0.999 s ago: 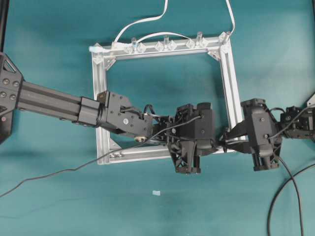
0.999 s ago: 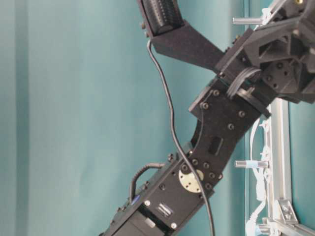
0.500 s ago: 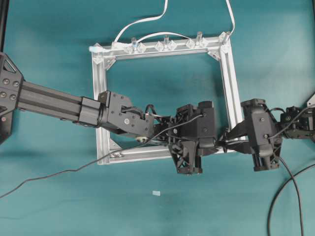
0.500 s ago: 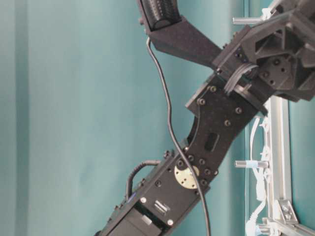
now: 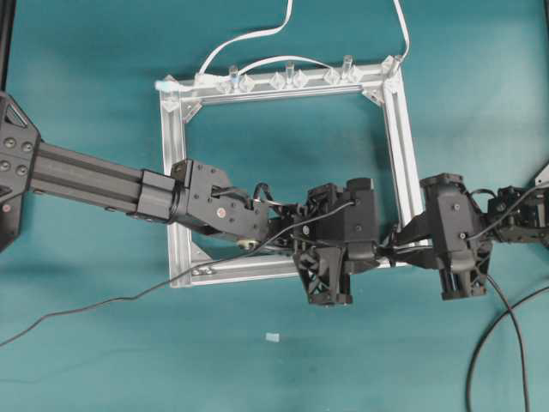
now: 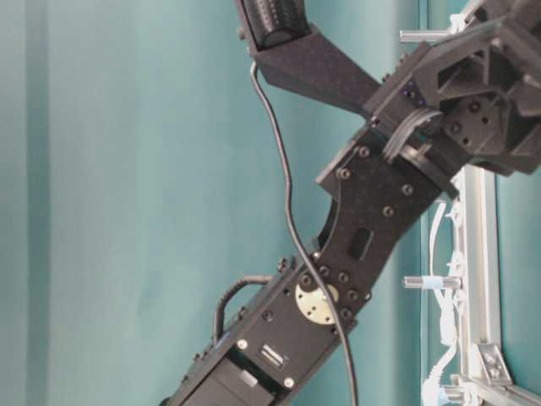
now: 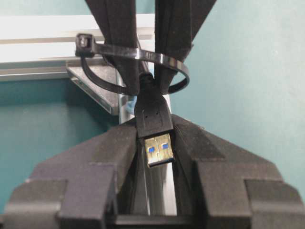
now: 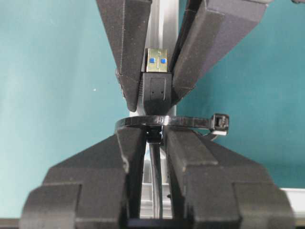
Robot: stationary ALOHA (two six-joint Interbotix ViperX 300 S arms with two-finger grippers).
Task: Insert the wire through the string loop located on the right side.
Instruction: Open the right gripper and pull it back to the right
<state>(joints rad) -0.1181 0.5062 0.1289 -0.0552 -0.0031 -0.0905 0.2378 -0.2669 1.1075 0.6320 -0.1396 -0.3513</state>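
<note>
The wire (image 5: 129,298) trails in from the lower right, under my right gripper. Its black plug (image 7: 153,112) with the silvery tip (image 7: 158,149) sticks through the string loop (image 7: 167,62), a dark band tied at the silver frame's (image 5: 399,146) lower right corner. My left gripper (image 7: 153,125) is shut on the plug body just past the loop. My right gripper (image 8: 155,131) is shut on the thin cable on the loop's (image 8: 190,120) other side. Both grippers meet tip to tip (image 5: 390,249), hiding the loop from overhead.
A flat white cable (image 5: 249,39) loops over the frame's top bar, which carries several clear clips (image 5: 287,79). A small white scrap (image 5: 273,336) lies below the frame. The wire curls at the lower right.
My left arm has hardly moved. Both grips and the right arm look the same.
</note>
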